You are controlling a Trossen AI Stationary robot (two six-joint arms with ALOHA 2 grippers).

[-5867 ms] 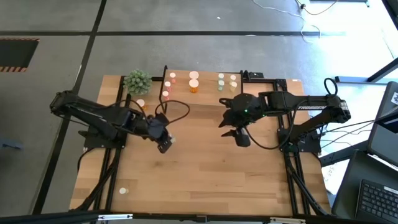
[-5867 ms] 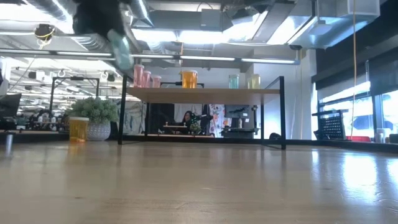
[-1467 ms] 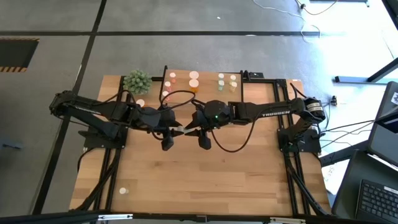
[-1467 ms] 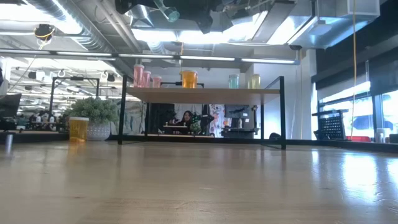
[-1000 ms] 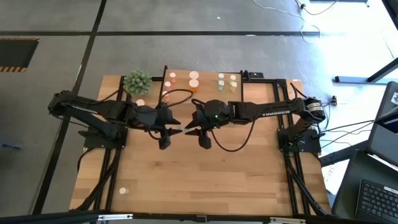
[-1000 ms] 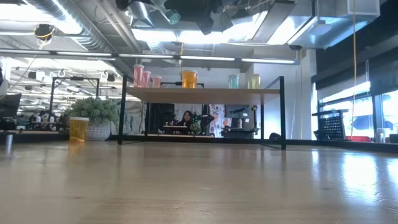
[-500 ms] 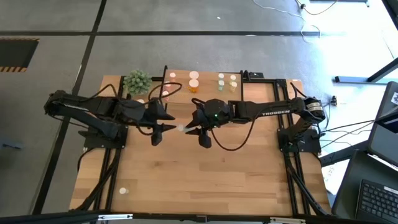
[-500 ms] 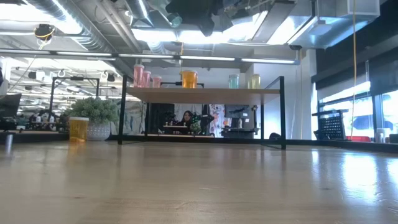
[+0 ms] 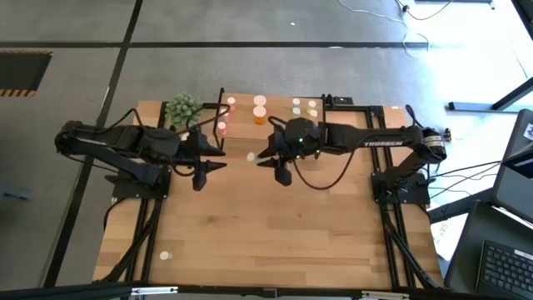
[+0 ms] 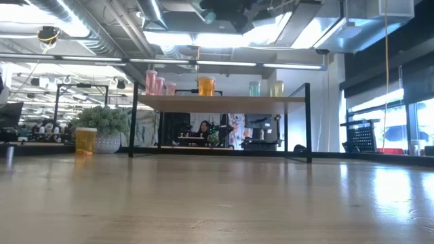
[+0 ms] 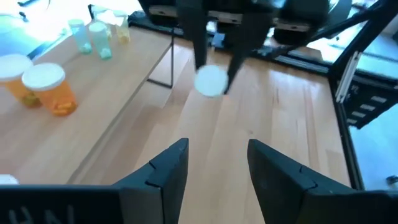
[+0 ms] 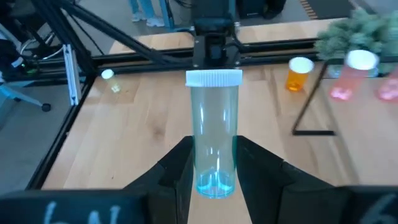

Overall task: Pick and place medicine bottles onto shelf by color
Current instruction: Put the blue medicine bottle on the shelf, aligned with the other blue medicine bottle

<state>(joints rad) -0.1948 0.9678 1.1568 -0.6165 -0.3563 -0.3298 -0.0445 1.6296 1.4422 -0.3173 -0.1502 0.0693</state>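
My right gripper (image 12: 214,150) is shut on a clear pale blue-green medicine bottle (image 12: 213,124) with a white cap, high above the table's middle (image 9: 254,156). My left gripper (image 11: 214,155) stands open and empty to the left of it (image 9: 213,162), facing the cap (image 11: 211,81). The shelf (image 9: 279,118) stands at the far edge on its black legs. On it stand pink bottles (image 9: 223,113), orange bottles (image 9: 260,109) and pale green ones (image 9: 304,108). My right gripper pinches the bottle's lower body near its bottom end (image 12: 214,171) between its two fingers (image 12: 177,168). The fingers come from the table's right, slanting a little downward, and lie along the bottle. The bottle is lifted clear, its cap (image 12: 213,78) pointing away toward my left gripper.
A spiky green plant (image 9: 183,108) stands at the shelf's left end, with an orange bottle (image 9: 188,139) on the table beside it. Another small bottle (image 9: 165,256) lies near the table's front left corner. Black arm frames run along both table sides.
My left gripper has risen and opened wider. My right gripper has carried the bottle toward the far edge and the shelf, still shut on it, cap toward the left.
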